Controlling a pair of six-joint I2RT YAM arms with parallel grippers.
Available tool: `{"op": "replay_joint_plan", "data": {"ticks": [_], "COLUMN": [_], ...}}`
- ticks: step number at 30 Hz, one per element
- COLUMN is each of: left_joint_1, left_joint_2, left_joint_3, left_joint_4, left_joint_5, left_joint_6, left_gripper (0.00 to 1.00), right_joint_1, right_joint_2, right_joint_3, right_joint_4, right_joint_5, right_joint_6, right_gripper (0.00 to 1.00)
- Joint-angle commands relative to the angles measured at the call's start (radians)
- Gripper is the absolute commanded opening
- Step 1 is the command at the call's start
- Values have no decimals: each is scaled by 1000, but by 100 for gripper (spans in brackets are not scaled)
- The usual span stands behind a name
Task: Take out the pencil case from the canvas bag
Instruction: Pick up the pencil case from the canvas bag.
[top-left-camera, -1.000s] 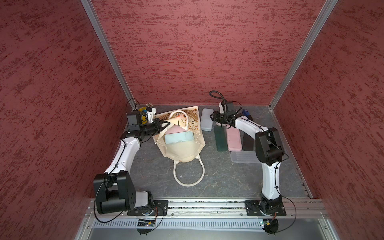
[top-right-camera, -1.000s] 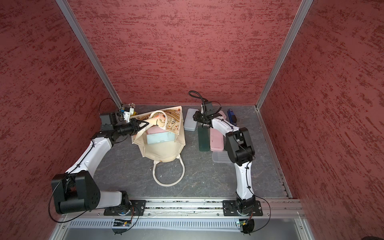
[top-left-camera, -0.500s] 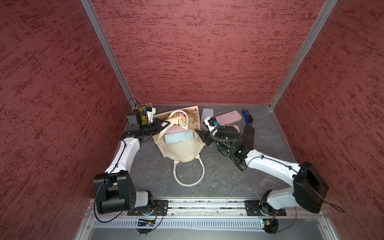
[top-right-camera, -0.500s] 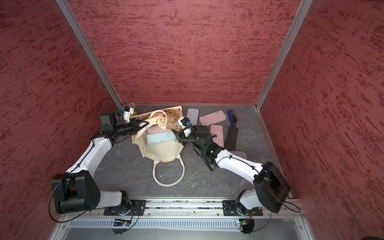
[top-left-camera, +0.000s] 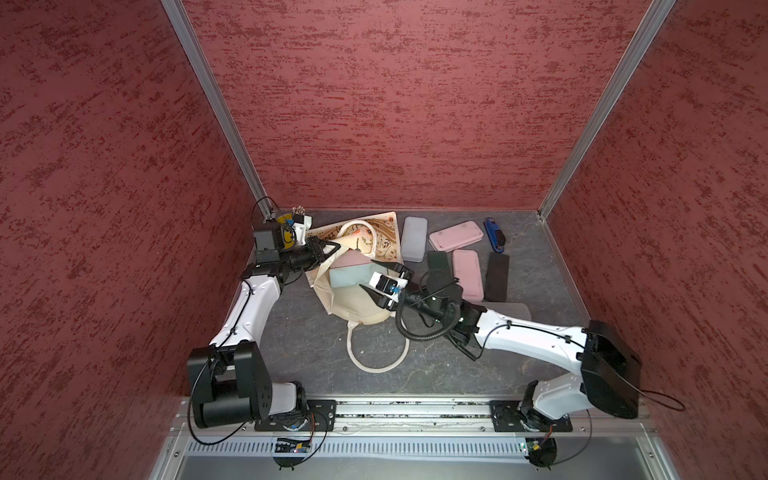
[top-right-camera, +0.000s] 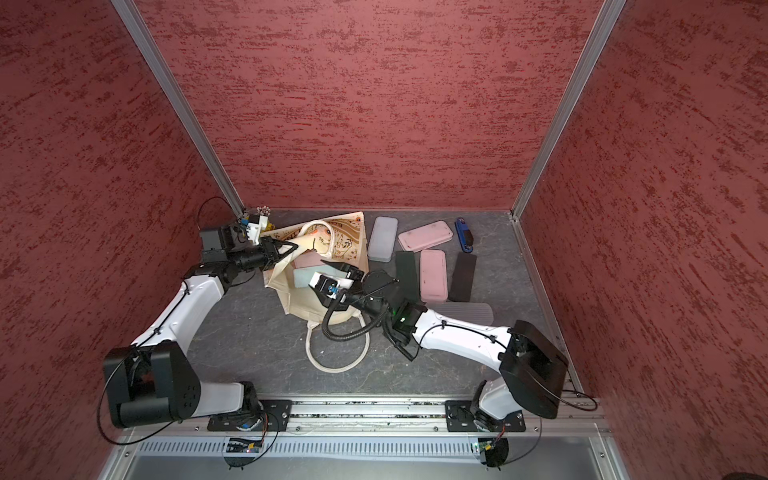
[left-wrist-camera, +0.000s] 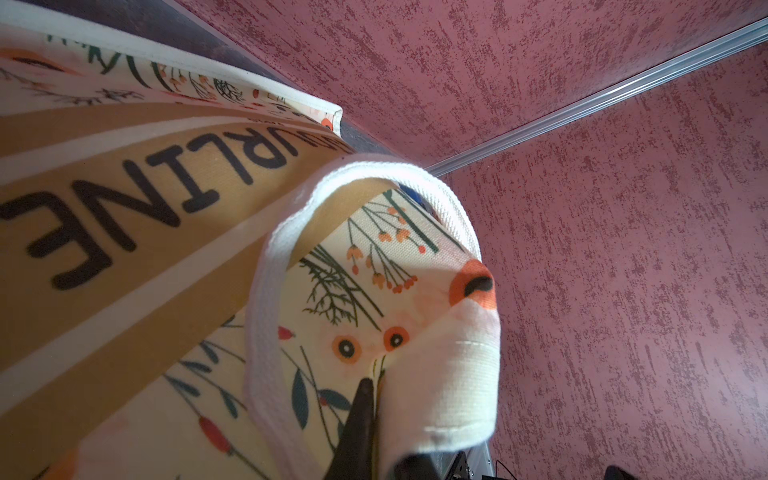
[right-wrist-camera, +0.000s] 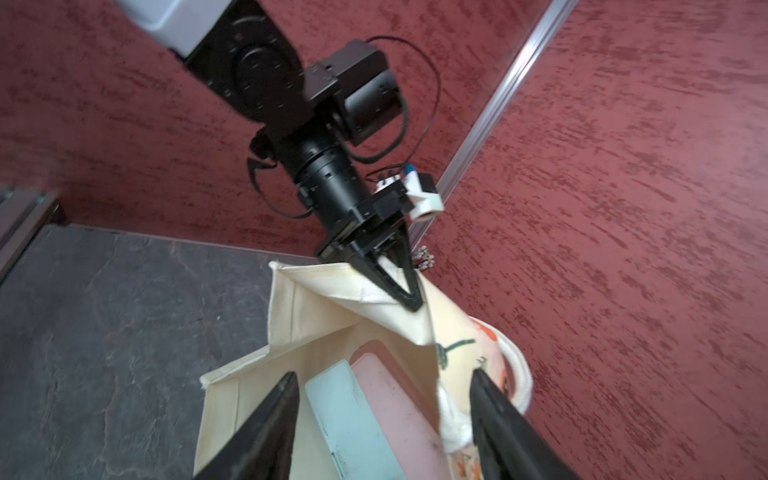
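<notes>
A: Cases visible from L wrist?
B: Only bag (left-wrist-camera: 104, 257) print there. R wrist shows blue case (right-wrist-camera: 345, 419) & pink case (right-wrist-camera: 390, 403) inside its mouth.
A: Claws?
B: R claw (right-wrist-camera: 382, 374) spread wide astride both, prob. not touching. L claw (right-wrist-camera: 409, 305) clenched on bag rim.

Bimanual rig, top view | L gripper (top-right-camera: 291, 248) pinches canvas bag (top-right-camera: 305, 301) rim, mouth pulled open | R gripper (top-right-camera: 319, 276), jaws apart, at bag mouth by blue pencil case (top-right-camera: 302, 278) & pink case (top-right-camera: 308, 261) | grey case (top-right-camera: 381, 239) lies just beside bag
</notes>
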Motion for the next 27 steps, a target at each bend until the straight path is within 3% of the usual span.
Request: {"op": "replay_joint_plan", "data": {"ticks": [1,8,25,27], "left_joint_1": [3,3,-2,-4], "left_joint_2": [9,5,-1,-2], "left_joint_3": [-6,-8,-11,-11], "left_joint_4": [14,15,20,20], "left_joint_5": [11,11,14,12], "left_joint_6": [-14,-16,-20,-20], "left_gripper": [3,3,3,3], "right_joint_1": [29,31,31,32], "right_joint_2": [57,187,256,282], "right_joint_3": [66,205,312,334], "right_joint_4": [-142,-347,-347,-545], "right_joint_5": [61,76,76,113], "right_joint_6": [-135,-129,-129,-37], "right_gripper": [65,65,65,66]}}
